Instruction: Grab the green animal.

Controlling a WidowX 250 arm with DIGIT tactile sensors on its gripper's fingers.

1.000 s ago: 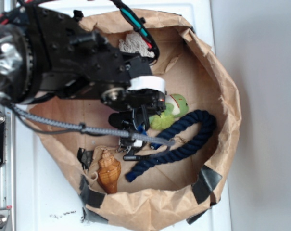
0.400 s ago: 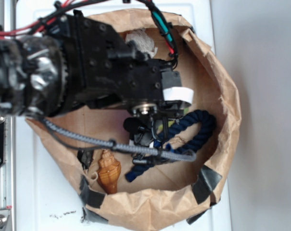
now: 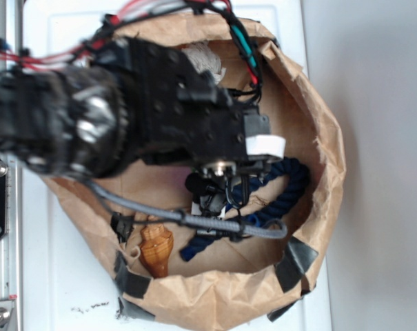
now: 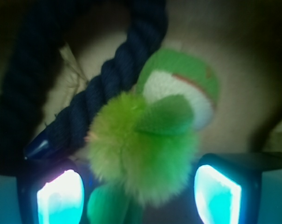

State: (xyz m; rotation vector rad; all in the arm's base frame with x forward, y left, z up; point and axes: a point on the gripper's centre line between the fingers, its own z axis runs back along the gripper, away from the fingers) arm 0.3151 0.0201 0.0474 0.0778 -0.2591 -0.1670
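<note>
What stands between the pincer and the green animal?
Nothing visible. In the wrist view the open pincer has one finger on each side of the green animal, with no object in the gaps. The blue rope touches the animal's upper left side, above the left finger.

I find no text, label, brand, number or sign that I can read in either view. The white band on the arm is blank as far as I can tell.
</note>
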